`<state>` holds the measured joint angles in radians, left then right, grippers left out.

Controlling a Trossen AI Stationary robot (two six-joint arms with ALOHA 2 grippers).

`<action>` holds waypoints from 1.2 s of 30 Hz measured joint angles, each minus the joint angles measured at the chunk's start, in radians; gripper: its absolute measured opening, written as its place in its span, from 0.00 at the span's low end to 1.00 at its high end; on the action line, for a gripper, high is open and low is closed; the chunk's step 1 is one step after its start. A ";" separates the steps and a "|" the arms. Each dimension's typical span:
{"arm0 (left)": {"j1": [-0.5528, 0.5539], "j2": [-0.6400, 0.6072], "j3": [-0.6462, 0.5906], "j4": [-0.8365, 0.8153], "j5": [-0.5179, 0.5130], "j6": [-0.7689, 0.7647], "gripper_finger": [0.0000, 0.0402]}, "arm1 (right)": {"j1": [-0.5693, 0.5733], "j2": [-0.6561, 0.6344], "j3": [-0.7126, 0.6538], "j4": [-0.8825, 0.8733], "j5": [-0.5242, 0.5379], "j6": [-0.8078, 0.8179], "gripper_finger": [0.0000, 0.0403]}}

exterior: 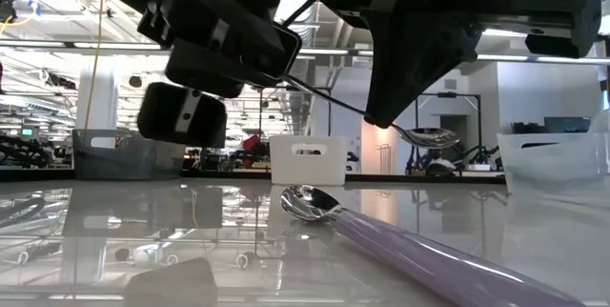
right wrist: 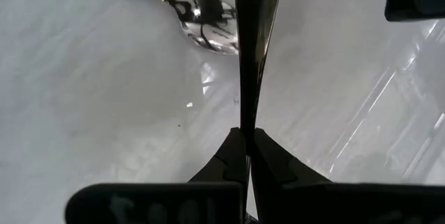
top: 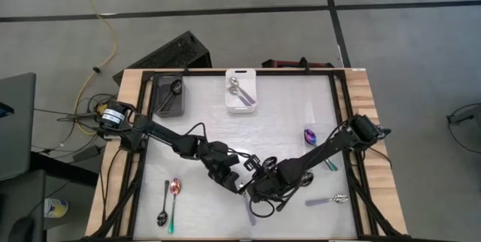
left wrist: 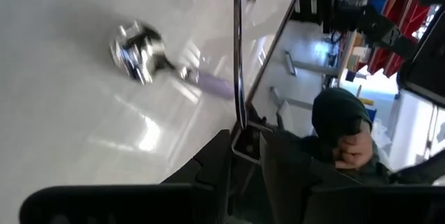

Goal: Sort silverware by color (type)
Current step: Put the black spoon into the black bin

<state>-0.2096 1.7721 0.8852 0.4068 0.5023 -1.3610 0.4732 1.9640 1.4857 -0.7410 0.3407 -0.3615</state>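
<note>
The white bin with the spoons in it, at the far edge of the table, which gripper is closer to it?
Right, narrowly. The right gripper sits nearer the white bin; the left gripper is beside it, closer to the near edge.

lavender-handled spoon (exterior: 400,235) cut off by edge, person (left wrist: 341,137) partly hidden

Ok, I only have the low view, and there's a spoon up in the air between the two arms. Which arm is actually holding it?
Observer: The right wrist view shows the right gripper with its jaws shut on the slim handle of the raised spoon.
Operator: What's in the white bin behind it?
Observer: From above, the white bin holds silver spoons.
Operator: And the dark bin?
Observer: From above, the dark bin holds one black spoon.
</note>
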 joint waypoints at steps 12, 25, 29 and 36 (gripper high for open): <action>0.032 0.001 0.000 0.020 -0.226 0.139 0.16 | 0.145 -0.069 -0.001 -0.153 0.193 0.086 0.06; 0.038 0.077 0.023 0.316 -0.202 0.249 0.16 | 0.219 -0.047 -0.001 -0.139 0.401 -0.011 0.06; 0.010 0.129 0.075 0.322 -0.114 0.208 0.16 | 0.194 -0.047 -0.001 -0.149 0.364 -0.008 0.06; -0.006 0.193 0.145 0.314 -0.081 0.175 0.16 | 0.153 -0.047 -0.001 -0.152 0.276 -0.004 0.06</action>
<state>-0.2159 1.9648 1.0303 0.7205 0.4214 -1.1862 0.6262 1.9175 1.4845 -0.8929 0.6169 -0.3656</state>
